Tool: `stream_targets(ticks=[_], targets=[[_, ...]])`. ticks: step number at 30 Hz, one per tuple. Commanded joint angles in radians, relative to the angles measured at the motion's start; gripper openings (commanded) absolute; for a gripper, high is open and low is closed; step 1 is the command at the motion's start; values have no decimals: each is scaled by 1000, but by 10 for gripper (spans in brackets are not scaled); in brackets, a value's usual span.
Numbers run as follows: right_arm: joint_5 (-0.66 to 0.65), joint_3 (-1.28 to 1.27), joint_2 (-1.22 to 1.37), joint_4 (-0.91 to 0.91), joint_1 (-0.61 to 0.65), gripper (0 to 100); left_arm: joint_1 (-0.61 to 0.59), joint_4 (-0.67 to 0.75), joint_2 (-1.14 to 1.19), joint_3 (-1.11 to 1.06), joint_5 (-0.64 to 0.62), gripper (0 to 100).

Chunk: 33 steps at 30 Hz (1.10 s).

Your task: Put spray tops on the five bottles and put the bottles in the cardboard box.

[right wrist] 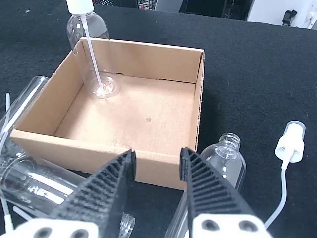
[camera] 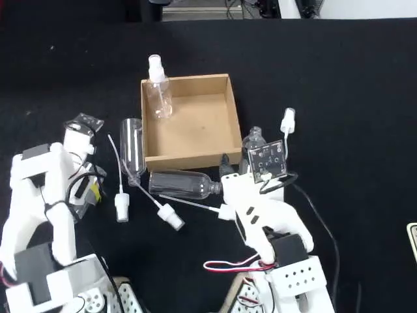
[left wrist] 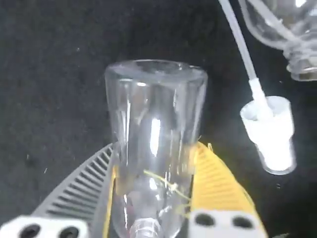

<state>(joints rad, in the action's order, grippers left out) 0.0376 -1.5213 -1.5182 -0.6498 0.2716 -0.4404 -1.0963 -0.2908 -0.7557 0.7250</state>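
The open cardboard box [camera: 151,127] [right wrist: 143,59] sits mid-table. One clear bottle with a spray top [camera: 158,91] [right wrist: 91,29] stands in its far left corner. My left gripper [left wrist: 156,163] is closing at a clear bottle [left wrist: 156,129], seen between a grey and a yellow finger. My right gripper [camera: 227,169] [right wrist: 156,158] is open just in front of the box's near wall, nothing between its fingers. An uncapped bottle [camera: 255,140] [right wrist: 225,158] lies on its side right of the box. Two more lie on their sides, one left of the box [camera: 132,147], one in front [camera: 182,184] [right wrist: 29,183].
Loose spray tops with long tubes lie on the black table: one near the left gripper [camera: 121,203] [left wrist: 270,136], two in front of the box [camera: 171,215] [camera: 225,210], and one at the right [camera: 287,122] [right wrist: 292,144]. Open room lies at the far right.
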Motion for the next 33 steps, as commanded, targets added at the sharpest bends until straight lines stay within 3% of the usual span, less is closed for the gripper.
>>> stream_targets(ticks=[1, 3, 7, 17, 21, 25, 29, 33], targets=[[-8, 36, -30, -5, -12, 133, 2, -140, -167, 82, -41, 29], [-8, 36, -30, -5, -12, 133, -1, -236, -244, 87, -21, 33], [-8, 36, -30, -5, -12, 133, -39, -351, -351, 54, 250, 30], [-8, 36, -30, -5, -8, 133, -400, -334, -367, -39, 697, 30], [-8, 35, -30, -5, -9, 133, -521, -161, -316, -107, 853, 33], [-8, 35, -30, -5, -11, 133, -561, 68, -253, -193, 865, 34], [-8, 35, -30, -5, -9, 133, -556, 147, -221, -205, 767, 49], [-8, 33, -30, -5, -9, 133, -564, 141, -216, -154, 686, 217]])
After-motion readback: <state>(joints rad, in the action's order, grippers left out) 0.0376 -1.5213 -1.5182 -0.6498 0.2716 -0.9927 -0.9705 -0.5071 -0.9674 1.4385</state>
